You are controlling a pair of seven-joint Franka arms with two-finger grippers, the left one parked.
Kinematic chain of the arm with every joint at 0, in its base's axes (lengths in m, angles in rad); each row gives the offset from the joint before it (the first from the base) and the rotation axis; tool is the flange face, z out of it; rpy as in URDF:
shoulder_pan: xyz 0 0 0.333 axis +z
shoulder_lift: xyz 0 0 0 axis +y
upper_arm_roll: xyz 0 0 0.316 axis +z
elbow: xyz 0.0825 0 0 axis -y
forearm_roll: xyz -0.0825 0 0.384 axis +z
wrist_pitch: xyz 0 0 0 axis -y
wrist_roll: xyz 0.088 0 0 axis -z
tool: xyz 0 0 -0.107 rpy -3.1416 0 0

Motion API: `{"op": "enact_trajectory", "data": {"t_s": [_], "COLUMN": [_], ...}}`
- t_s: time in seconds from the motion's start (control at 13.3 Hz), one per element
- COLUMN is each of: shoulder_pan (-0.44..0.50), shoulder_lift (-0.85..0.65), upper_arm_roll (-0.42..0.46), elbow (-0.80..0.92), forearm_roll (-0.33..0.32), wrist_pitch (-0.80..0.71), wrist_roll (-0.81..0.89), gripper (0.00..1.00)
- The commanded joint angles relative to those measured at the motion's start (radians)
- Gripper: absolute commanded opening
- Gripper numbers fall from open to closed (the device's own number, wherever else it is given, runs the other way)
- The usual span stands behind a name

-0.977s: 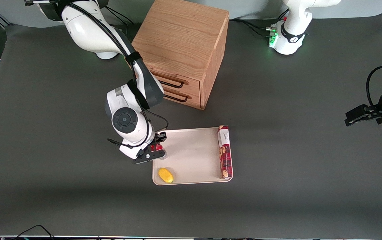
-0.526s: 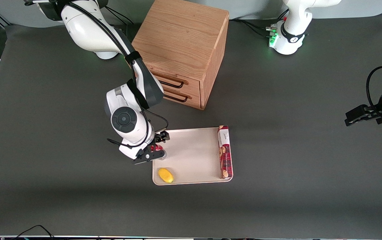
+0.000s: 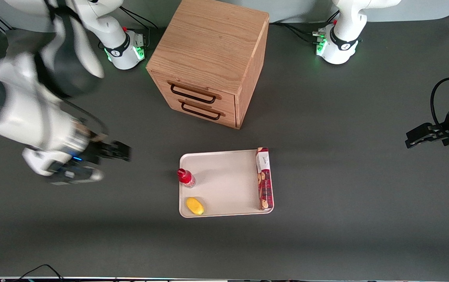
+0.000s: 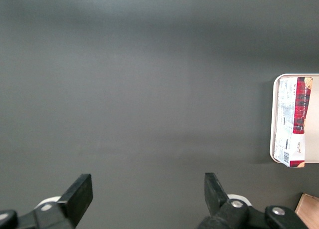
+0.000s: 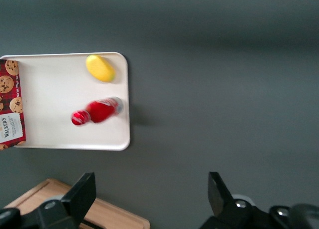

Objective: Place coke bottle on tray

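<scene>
The coke bottle [image 3: 185, 177], small and red with a red cap, stands upright on the cream-white tray [image 3: 228, 184], at the tray's edge toward the working arm's end. It also shows in the right wrist view [image 5: 97, 111], on the tray [image 5: 55, 89]. My gripper [image 3: 111, 162] is open and empty, raised above the dark table toward the working arm's end, well apart from the tray and bottle. Its fingers [image 5: 84, 191] stand wide apart with nothing between them.
A yellow lemon-like object [image 3: 194, 206] lies on the tray, nearer the front camera than the bottle. A long red cookie box [image 3: 264, 178] lies along the tray's edge toward the parked arm's end. A wooden drawer cabinet [image 3: 212, 58] stands farther from the camera.
My gripper has let go of the bottle and swung away from the tray toward the working arm's end. The bottle stays standing on the tray.
</scene>
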Motion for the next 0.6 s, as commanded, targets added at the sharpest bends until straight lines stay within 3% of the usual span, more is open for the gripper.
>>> {"op": "enact_trajectory", "data": {"t_s": [0.0,0.3,0.53], "shoulder_pan": [-0.090,-0.286,-0.294], "shoulder_lift": [-0.239,-0.362,-0.396], "upper_arm_roll": [0.030,0.133,0.144], "elbow": [-0.267,-0.395,-0.427], "forearm_roll": [-0.069,-0.098,-0.138], "wrist_pitch": [0.018,0.002,0.013], "wrist_roll": [-0.011,-0.002,0.050], "gripper": [1.00,1.00,1.00]}}
